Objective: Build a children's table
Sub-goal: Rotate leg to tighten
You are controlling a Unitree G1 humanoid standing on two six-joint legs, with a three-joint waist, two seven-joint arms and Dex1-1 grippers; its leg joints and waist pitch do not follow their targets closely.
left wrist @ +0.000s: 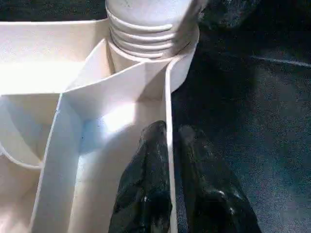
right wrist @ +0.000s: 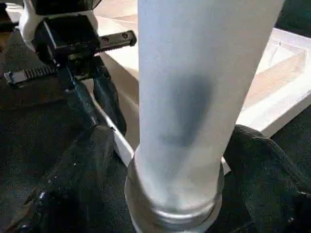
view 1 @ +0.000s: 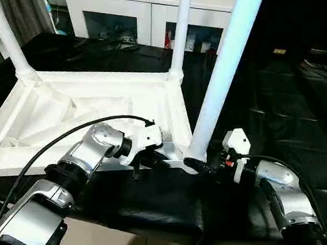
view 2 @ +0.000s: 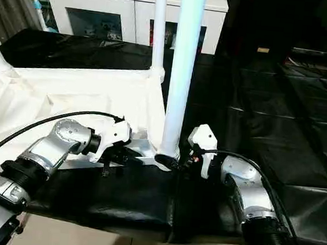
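Three smooth tapered white legs (view 1: 223, 76), ribbed plastic tabletop (view 1: 83, 115), glossy black sheet (view 1: 281, 105)

- Counted one white table top (view 1: 66, 113), left of centre, ribbed side up.
- Counted three white legs standing in its corners: far left (view 1: 7, 35), upper middle (view 1: 181, 28), centre (view 1: 223, 76).
- Counted two grippers: left (view 1: 138, 169), right (view 1: 202, 168).
- Counted one white cabinet (view 1: 146, 5) along the top edge.

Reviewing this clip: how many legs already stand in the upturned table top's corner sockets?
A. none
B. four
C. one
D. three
D: three legs rise from corners of the table top: the near leg between the right hand's fingers, the far leg, and the leg at far left.
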